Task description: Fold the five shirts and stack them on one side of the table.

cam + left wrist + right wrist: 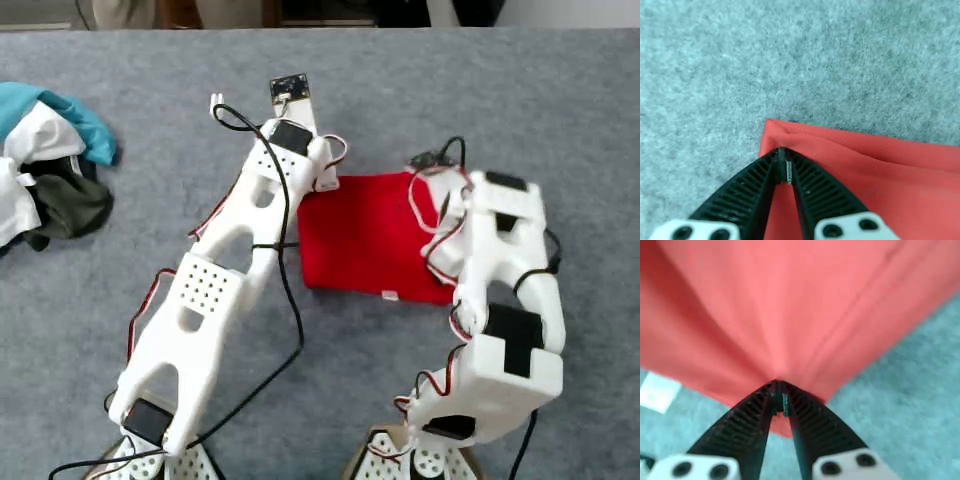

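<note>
A red shirt (365,235) lies folded into a rectangle in the middle of the grey table. My left gripper (783,154) is shut on the shirt's (880,170) far left corner, pinching a fold of fabric; from above it sits at that corner (322,182). My right gripper (777,388) is shut on the red shirt (780,310) at its right edge, and the cloth runs in creases from the pinch. In the high view the right arm (495,240) covers that edge. A white tag (388,295) shows at the shirt's near edge.
A heap of unfolded shirts (50,165), teal, white and dark green, lies at the table's left edge. Bare grey table (560,110) surrounds the red shirt at the far side and far right. Cables hang along both arms.
</note>
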Robot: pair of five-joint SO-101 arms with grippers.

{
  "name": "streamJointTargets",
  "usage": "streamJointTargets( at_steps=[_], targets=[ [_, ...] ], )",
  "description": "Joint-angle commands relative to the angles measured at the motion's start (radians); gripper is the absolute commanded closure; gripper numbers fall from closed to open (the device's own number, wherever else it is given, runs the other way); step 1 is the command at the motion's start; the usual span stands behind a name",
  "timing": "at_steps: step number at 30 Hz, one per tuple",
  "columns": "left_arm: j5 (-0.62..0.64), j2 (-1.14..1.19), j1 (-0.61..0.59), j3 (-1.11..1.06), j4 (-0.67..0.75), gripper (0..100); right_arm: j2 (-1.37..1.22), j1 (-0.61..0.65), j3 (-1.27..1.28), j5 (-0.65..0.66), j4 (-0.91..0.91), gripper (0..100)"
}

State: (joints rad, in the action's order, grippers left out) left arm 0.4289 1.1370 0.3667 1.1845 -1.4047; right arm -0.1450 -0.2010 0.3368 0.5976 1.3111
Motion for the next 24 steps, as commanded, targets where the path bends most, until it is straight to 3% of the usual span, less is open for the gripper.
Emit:
streamJointTargets(
  at_steps=[1,7,15,20,24],
  targets=[
    [-0.021,-0.015,-0.031,0.032,0.006,98,0.107,-0.019,-0.217,0.011,0.143,99.6],
    [-0.183,-0.015,-0.034,0.152,-0.104,98,0.145,-0.007,-0.515,0.006,0.292,99.6],
    [-0.253,-0.015,-0.017,0.499,-0.353,98,-0.177,0.045,-0.69,-0.086,0.078,99.6],
    [-0.315,-0.045,-0.021,0.382,-0.361,98,-0.452,0.061,-0.921,-0.132,0.074,99.6],
    [-0.37,-0.147,0.066,0.152,-0.361,98,-0.636,0.039,-1.125,-0.15,0.106,99.6]
  ],
)
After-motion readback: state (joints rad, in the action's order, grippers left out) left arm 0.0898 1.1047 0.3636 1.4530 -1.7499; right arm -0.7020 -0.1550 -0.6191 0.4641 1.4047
